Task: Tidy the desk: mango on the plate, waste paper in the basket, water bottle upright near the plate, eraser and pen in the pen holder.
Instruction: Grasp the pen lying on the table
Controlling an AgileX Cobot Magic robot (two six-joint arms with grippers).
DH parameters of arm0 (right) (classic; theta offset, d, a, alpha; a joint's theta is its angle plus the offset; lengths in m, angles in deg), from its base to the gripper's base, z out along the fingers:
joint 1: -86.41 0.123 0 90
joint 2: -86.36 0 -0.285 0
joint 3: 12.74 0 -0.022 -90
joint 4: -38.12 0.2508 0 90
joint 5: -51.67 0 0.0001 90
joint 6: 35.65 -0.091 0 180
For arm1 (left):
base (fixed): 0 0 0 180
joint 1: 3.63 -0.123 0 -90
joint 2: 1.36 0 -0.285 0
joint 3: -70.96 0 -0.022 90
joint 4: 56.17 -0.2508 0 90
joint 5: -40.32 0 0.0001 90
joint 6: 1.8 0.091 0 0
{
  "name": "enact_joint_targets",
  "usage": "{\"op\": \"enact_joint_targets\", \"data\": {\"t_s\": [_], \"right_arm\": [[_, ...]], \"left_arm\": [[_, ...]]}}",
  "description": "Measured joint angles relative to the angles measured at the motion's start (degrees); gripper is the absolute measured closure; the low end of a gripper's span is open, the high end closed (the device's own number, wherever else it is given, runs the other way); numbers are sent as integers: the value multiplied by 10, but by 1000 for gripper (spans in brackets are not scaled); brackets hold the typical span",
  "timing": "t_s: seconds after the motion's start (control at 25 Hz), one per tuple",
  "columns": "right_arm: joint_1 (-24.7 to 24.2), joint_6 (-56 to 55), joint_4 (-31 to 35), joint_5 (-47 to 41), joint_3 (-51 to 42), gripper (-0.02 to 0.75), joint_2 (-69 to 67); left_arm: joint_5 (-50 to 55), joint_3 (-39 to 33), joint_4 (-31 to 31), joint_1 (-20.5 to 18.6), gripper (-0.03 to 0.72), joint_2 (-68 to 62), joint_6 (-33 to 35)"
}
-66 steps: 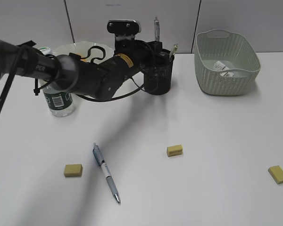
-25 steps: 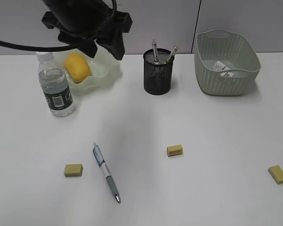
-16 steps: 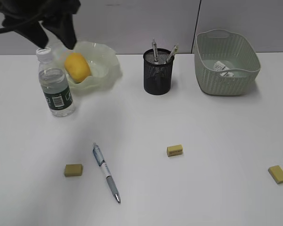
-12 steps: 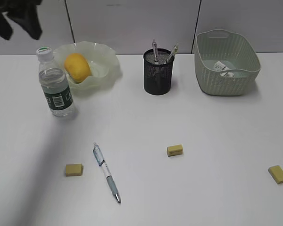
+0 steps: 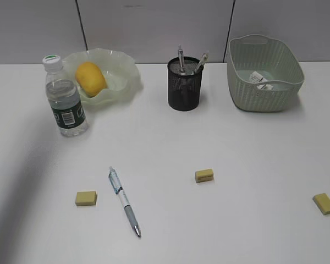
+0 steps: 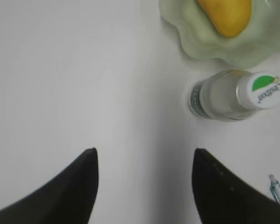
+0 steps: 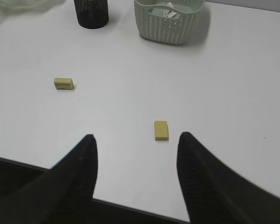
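Both grippers, left (image 6: 142, 156) and right (image 7: 135, 142), hang open and empty. Mango (image 5: 91, 78) sits in the plate (image 5: 126, 82), bottle (image 5: 65, 102) upright beside it; one pen (image 5: 124, 201) and three erasers (image 5: 204, 175) lie on the desk (image 5: 236, 143).

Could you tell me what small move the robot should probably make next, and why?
Probably lower the open right gripper onto the eraser lying just ahead of its fingertips: the mango already sits on the plate, the water bottle stands upright, and erasers and a pen remain on the desk.
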Motion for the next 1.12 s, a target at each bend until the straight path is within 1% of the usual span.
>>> {"op": "enact_joint_targets", "data": {"t_s": [0.04,0.16,0.28,0.48,0.68,0.84,1.0,1.12], "right_arm": [[0,0,0,0,0,300,0],[0,0,0,0,0,300,0],[0,0,0,0,0,300,0],[0,0,0,0,0,300,0],[0,0,0,0,0,300,0],[0,0,0,0,0,300,0],[0,0,0,0,0,300,0],[0,0,0,0,0,300,0]], "left_arm": [[-1,-13,-1,-1,207,9,0],[-2,-89,4,-1,207,70,2],[-2,-191,6,-1,207,163,2],[-11,-333,6,-1,207,299,2],[-59,-470,6,-1,207,464,2],[-83,-539,7,-1,207,608,2],[-81,-581,7,-1,207,728,2],[-71,-598,7,-1,207,804,2]]}}
